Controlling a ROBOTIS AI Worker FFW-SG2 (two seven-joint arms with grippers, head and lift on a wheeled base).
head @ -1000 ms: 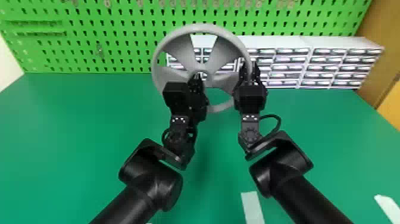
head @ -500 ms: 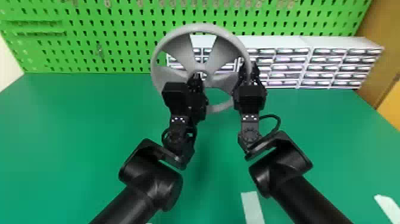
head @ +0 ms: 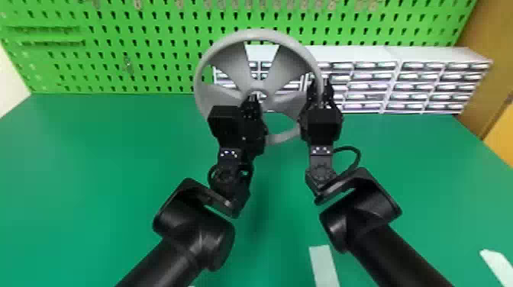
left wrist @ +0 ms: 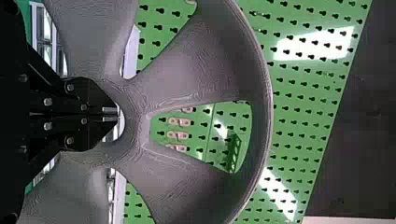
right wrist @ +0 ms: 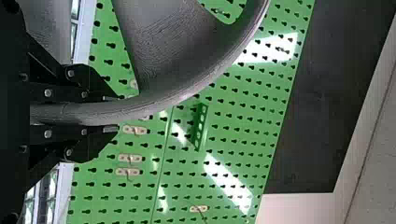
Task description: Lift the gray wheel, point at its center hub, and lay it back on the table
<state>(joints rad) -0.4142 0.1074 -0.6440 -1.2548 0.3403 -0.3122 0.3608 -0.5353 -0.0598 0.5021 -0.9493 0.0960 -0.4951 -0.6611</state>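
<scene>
The gray wheel [head: 258, 35] is held upright above the table, its face toward the head camera. My right gripper [head: 321, 86] is shut on the rim at the wheel's right side; in the right wrist view the rim [right wrist: 154, 105] runs between the fingers of that gripper [right wrist: 112, 113]. My left gripper [head: 252, 100] is shut with nothing between its fingers, its tips at the center hub [head: 258, 88]. In the left wrist view the closed tips of the left gripper [left wrist: 116, 115] lie in front of the hub opening; whether they touch the hub I cannot tell.
White drawer units [head: 400, 82] stand along the back of the green table [head: 95, 171], behind and right of the wheel. A green pegboard [head: 160, 49] rises behind. White tape strips [head: 323, 267] lie near the front right.
</scene>
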